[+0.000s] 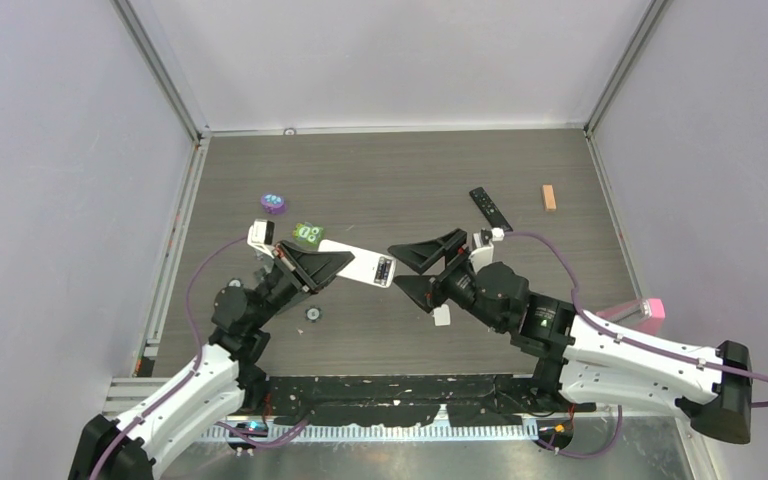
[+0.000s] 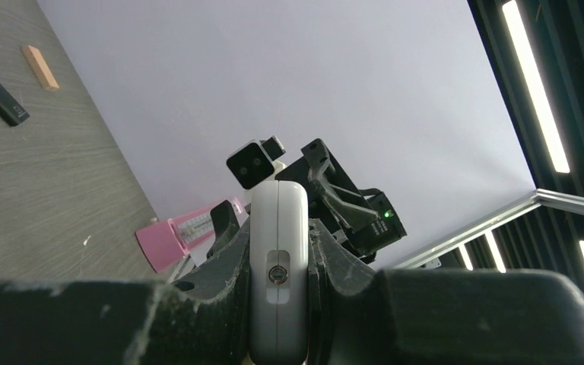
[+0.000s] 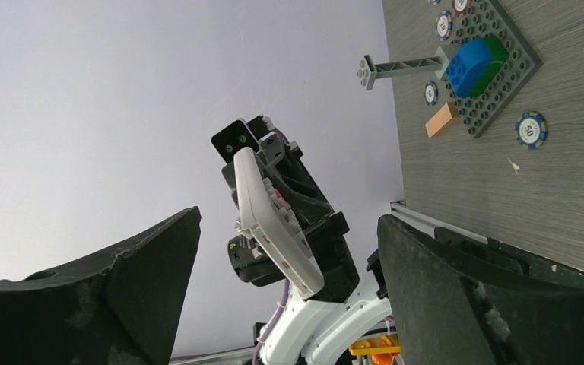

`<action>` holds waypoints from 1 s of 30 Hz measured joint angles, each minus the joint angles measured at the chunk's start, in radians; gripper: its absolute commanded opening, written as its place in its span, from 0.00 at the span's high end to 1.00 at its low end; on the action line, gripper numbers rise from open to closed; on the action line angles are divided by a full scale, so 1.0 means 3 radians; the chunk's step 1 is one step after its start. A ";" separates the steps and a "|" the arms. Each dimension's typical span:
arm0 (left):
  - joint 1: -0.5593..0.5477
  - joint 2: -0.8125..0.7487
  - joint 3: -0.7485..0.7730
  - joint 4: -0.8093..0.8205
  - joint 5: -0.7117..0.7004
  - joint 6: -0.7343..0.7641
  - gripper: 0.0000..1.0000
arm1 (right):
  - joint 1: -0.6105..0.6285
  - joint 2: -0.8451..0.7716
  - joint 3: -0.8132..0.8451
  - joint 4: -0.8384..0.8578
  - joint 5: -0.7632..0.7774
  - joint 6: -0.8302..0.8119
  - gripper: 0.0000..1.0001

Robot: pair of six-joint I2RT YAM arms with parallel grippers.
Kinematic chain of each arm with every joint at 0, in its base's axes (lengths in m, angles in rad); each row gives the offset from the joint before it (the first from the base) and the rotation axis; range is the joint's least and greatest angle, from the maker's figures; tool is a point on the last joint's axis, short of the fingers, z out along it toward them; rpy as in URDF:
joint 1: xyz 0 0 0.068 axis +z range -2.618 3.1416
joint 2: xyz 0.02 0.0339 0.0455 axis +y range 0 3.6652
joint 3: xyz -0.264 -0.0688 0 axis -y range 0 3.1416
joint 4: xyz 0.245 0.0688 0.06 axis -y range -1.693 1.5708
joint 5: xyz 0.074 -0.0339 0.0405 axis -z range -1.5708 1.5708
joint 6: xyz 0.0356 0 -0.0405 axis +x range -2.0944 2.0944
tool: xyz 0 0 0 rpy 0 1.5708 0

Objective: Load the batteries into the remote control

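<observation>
**A:** From above, where is the white remote found?

**B:** The white remote (image 1: pixel 363 263) is gripped at its left part by the left gripper (image 1: pixel 340 262) and held above the table (image 1: pixel 410 180). Its free end is pointed right, at the mouth of the right gripper (image 1: pixel 397 266), whose jaws are spread wide. Whether they touch it cannot be told. A black remote (image 1: pixel 490 209) is laid far right, near an orange block (image 1: pixel 549 197).

**A:** And from the left wrist?

**B:** The white remote (image 2: pixel 277 220) is seen edge-on, pinched on both sides by the left gripper (image 2: pixel 278 274) and reaching out beyond it.

**A:** From the right wrist?

**B:** The white remote (image 3: pixel 262 198) is framed, tilted, between the parted fingers of the right gripper (image 3: pixel 289 219) and is touched by neither.
</observation>
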 measured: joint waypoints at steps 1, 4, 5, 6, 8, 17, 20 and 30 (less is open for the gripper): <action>0.0000 -0.0013 0.0000 0.0000 0.0000 0.0008 1.00 | 0.0000 0.0025 0.0033 0.0003 -0.0009 0.0001 0.09; 0.0000 -0.0043 -0.0001 -0.0004 -0.0003 0.0031 1.00 | -0.0003 0.0095 0.0118 0.0004 -0.0046 -0.0003 0.09; 0.0000 -0.0050 0.0000 -0.0008 -0.0003 0.0043 1.00 | -0.0008 0.0117 0.0144 0.0004 -0.0061 -0.0006 0.10; 0.0000 -0.0056 0.0000 -0.0015 -0.0004 0.0062 1.00 | -0.0009 0.0139 0.0165 0.0005 -0.0076 -0.0015 0.10; 0.0000 -0.0062 0.0000 -0.0037 -0.0006 0.0085 1.00 | -0.0009 0.0177 0.0200 0.0006 -0.0114 -0.0042 0.14; 0.0000 -0.0064 0.0000 -0.0112 -0.0039 0.0113 1.00 | -0.0013 0.0301 0.0282 0.0003 -0.0286 -0.0104 0.42; 0.0000 -0.0065 0.0000 -0.0098 -0.0060 0.0108 1.00 | -0.0017 0.0303 0.0282 -0.0008 -0.0287 -0.0106 0.47; 0.0000 -0.0062 0.0000 -0.0079 -0.0086 0.0085 1.00 | -0.0019 0.0301 0.0263 -0.0010 -0.0289 -0.0107 0.60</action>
